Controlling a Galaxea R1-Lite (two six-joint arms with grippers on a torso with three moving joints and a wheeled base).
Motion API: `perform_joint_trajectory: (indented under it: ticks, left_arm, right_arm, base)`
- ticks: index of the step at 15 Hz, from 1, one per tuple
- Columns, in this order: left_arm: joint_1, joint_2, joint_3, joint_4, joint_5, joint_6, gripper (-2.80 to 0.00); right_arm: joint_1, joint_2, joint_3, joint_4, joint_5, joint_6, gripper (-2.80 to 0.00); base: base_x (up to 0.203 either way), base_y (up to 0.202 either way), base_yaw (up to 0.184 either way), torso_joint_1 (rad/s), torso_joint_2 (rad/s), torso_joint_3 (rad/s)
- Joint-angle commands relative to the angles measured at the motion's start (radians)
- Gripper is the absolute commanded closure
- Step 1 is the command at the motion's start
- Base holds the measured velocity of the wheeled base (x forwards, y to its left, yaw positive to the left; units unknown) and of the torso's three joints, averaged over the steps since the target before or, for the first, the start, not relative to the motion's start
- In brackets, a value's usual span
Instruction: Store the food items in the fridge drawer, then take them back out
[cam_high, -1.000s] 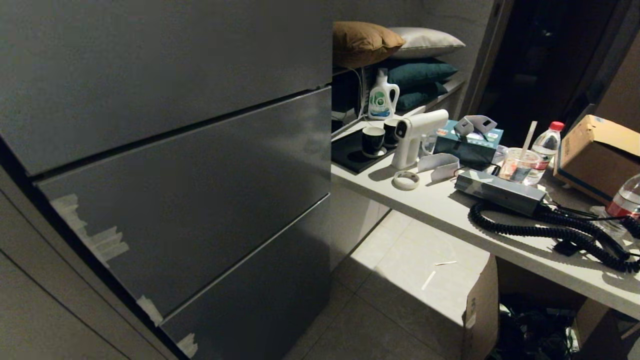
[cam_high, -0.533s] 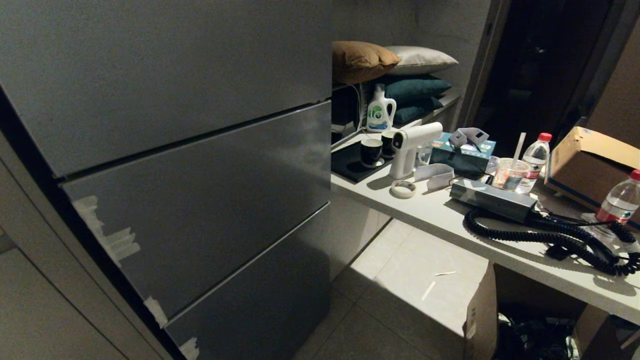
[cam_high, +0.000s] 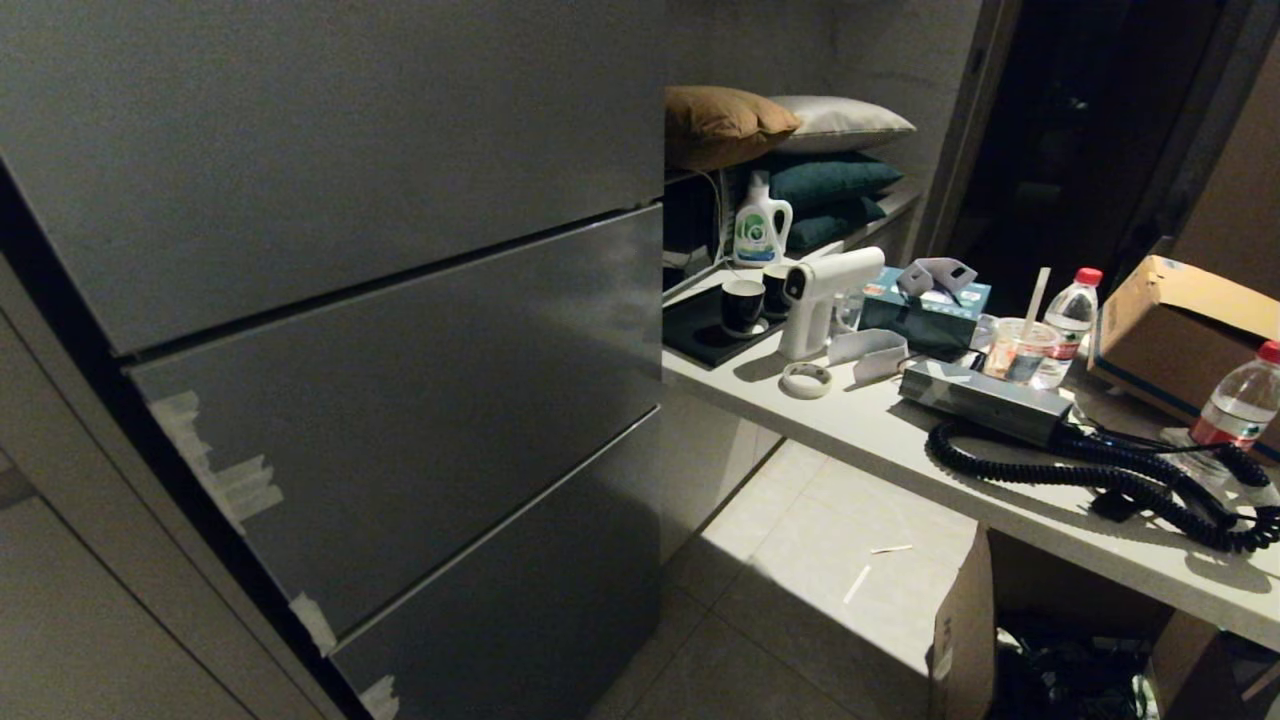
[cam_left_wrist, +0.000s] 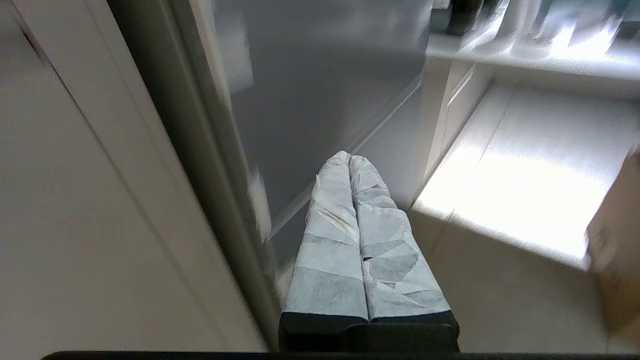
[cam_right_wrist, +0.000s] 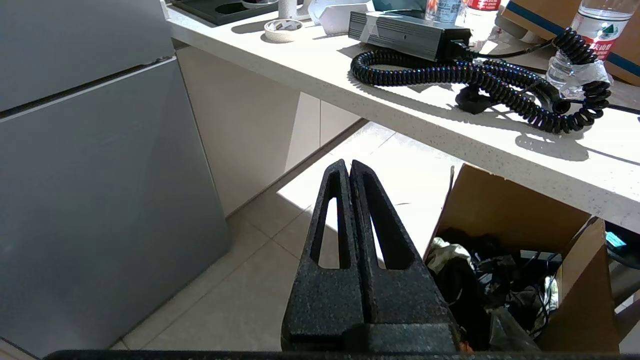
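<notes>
The fridge drawer (cam_high: 420, 400) is the middle dark grey panel of the fridge front, with several whitish tape scraps along its left edge, and it is pushed in flush. The food items are out of view. Neither arm shows in the head view. In the left wrist view, my left gripper (cam_left_wrist: 349, 158), wrapped in pale tape, is shut and empty and hangs low before the fridge's lower panels (cam_left_wrist: 320, 100). My right gripper (cam_right_wrist: 347, 165), black, is shut on nothing above the tiled floor (cam_right_wrist: 240, 300), beside the fridge's right corner.
A taller grey door panel (cam_high: 330, 140) is above the drawer and another panel (cam_high: 520, 610) below. To the right, a pale counter (cam_high: 880, 435) carries a white spray gun (cam_high: 815, 290), a coiled black cable (cam_high: 1080, 465) and water bottles (cam_high: 1068, 310). An open cardboard box (cam_high: 960, 620) stands on the floor under it.
The whole head picture has shifted downward, so the camera has moved. The fridge and counter things kept their places. Both grippers remain shut.
</notes>
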Motion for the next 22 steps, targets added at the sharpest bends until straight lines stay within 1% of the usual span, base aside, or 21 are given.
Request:
perform_joint_trajectory:
  ticks: [1,3,5,7,8,9,11,12,13,14,16,19,21,22]
  left_arm:
    - [-0.005,0.178,-0.131,-0.003,-0.01,-0.037,0.0]
    - [-0.012,0.396,-0.232,-0.008,-0.018,-0.082,0.0]
    - [-0.015,0.601,-0.285,-0.047,-0.022,-0.11,0.0]
    - [-0.009,0.763,-0.3,-0.153,-0.024,-0.124,0.0]
    - [0.009,0.835,-0.303,-0.219,-0.023,-0.128,0.0]
    - [0.061,0.892,-0.305,-0.278,-0.023,-0.13,0.0]
    - [0.186,0.987,-0.307,-0.399,-0.024,-0.129,0.0]
    - [0.235,1.031,-0.308,-0.462,-0.024,-0.126,0.0]
    - [0.274,1.066,-0.31,-0.514,-0.028,-0.124,0.0]
    - [0.295,1.094,-0.311,-0.552,-0.036,-0.123,0.0]
    - [0.322,1.123,-0.312,-0.578,-0.07,-0.122,0.0]
    - [0.322,1.169,-0.318,-0.589,-0.073,-0.123,0.0]
    - [0.323,1.222,-0.319,-0.649,-0.072,-0.124,0.0]
    - [0.326,1.256,-0.315,-0.704,-0.069,-0.124,0.0]
  right_arm:
    - [0.0,0.0,0.001,0.0,0.0,0.0,0.0]
    - [0.0,0.0,0.001,0.0,0.0,0.0,0.0]
    - [-0.001,0.0,0.001,0.0,0.0,0.0,0.0]
    - [0.0,0.0,0.001,0.0,0.0,0.0,0.0]
    - [0.0,0.0,0.001,0.0,0.0,0.0,0.0]
    - [0.0,0.0,0.001,0.0,0.0,0.0,0.0]
    - [-0.001,0.0,0.001,0.0,0.0,0.0,0.0]
    - [-0.001,0.0,0.001,0.0,0.0,0.0,0.0]
    - [-0.001,0.0,0.001,0.0,0.0,0.0,0.0]
    - [-0.001,0.0,0.001,0.0,0.0,0.002,0.0]
    - [-0.001,0.001,0.001,-0.001,0.0,0.002,0.0]
    - [-0.001,0.0,0.001,0.0,0.0,0.002,0.0]
    - [-0.001,0.0,0.001,0.0,0.0,0.002,0.0]
    - [-0.001,0.0,0.001,0.0,0.0,0.002,0.0]
  base:
    - [0.0,0.0,0.0,0.0,0.0,0.0]
    - [0.0,0.0,0.0,0.0,0.0,0.0]
    - [0.0,0.0,0.0,0.0,0.0,0.0]
    - [0.0,0.0,0.0,0.0,0.0,0.0]
    - [0.0,0.0,0.0,0.0,0.0,0.0]
    - [0.0,0.0,0.0,0.0,0.0,0.0]
    - [0.0,0.0,0.0,0.0,0.0,0.0]
    - [0.0,0.0,0.0,0.0,0.0,0.0]
    - [0.0,0.0,0.0,0.0,0.0,0.0]
    - [0.0,0.0,0.0,0.0,0.0,0.0]
    - [0.0,0.0,0.0,0.0,0.0,0.0]
    - [0.0,0.0,0.0,0.0,0.0,0.0]
    - [0.0,0.0,0.0,0.0,0.0,0.0]
    - [0.0,0.0,0.0,0.0,0.0,0.0]
